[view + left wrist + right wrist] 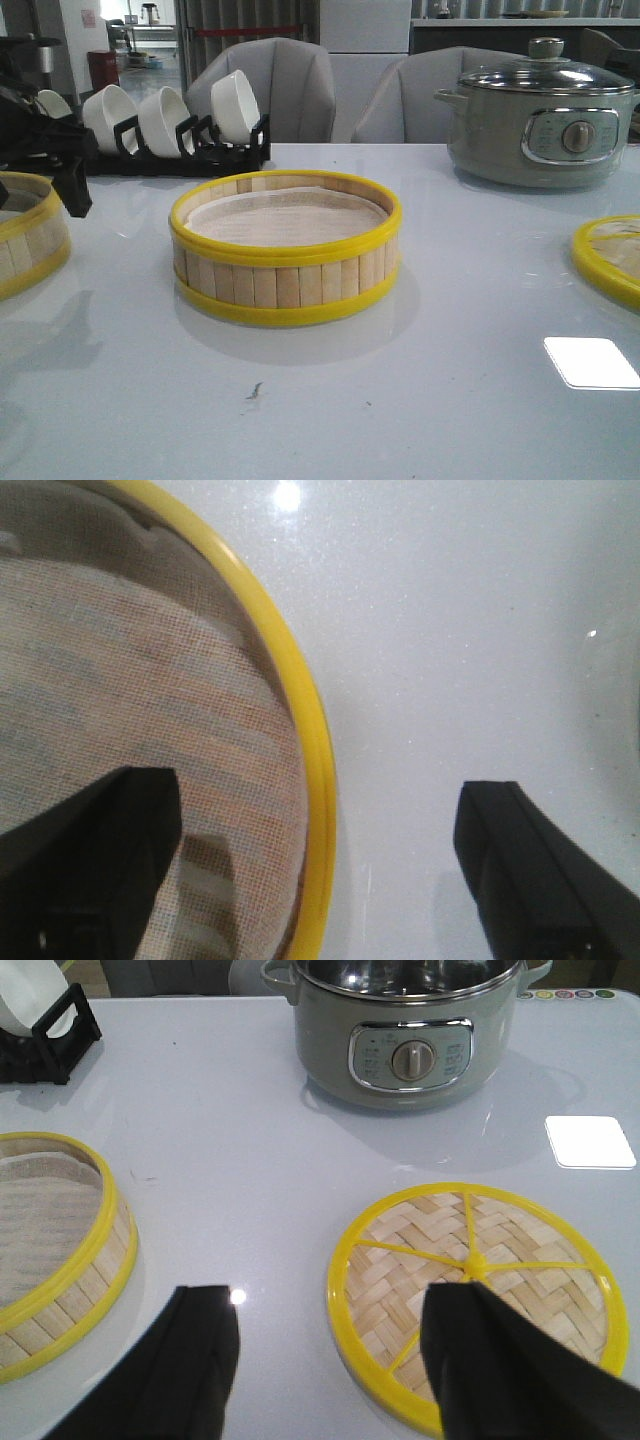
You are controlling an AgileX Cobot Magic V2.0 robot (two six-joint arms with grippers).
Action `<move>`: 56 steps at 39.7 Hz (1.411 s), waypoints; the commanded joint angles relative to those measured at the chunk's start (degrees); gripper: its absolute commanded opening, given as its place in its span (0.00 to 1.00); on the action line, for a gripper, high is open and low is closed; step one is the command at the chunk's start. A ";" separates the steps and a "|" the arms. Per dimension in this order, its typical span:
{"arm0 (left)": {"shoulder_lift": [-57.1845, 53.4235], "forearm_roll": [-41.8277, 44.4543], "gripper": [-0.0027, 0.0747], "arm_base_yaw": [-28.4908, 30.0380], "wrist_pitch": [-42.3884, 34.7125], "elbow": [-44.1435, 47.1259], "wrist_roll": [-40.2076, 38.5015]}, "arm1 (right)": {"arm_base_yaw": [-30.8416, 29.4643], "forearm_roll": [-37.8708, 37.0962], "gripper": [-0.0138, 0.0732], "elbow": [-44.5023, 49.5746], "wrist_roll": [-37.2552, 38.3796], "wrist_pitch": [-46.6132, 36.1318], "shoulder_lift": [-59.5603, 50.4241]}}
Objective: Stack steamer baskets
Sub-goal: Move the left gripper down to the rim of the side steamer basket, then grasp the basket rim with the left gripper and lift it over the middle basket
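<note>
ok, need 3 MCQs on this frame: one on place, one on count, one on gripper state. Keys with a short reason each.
1. Where is the lid?
A. on the pot
B. flat on the table
C. on the centre basket

2. White bowls in the rack, front view?
A. two
B. four
C. six

3. Left gripper?
A. open, straddling the left basket rim
B. shut on the rim
C. holding a bowl

Key: 1 B, it lies bare on the tabletop. 2 B, four stand in the slots. 3 A, fingers either side, apart.
</note>
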 commanded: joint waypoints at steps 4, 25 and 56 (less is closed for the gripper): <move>-0.64 -0.32 0.74 -0.28 -1.28 -2.10 0.04 | -0.07 -0.41 0.75 -2.26 -0.68 -3.62 -0.02; -2.03 -0.32 0.15 -5.19 5.78 -9.65 0.04 | -0.07 -0.41 0.75 -2.26 -0.64 -2.29 -0.02; 1.92 1.46 0.15 -36.91 4.54 -25.91 0.04 | -0.07 -0.41 0.75 -2.26 -0.64 -1.08 -0.02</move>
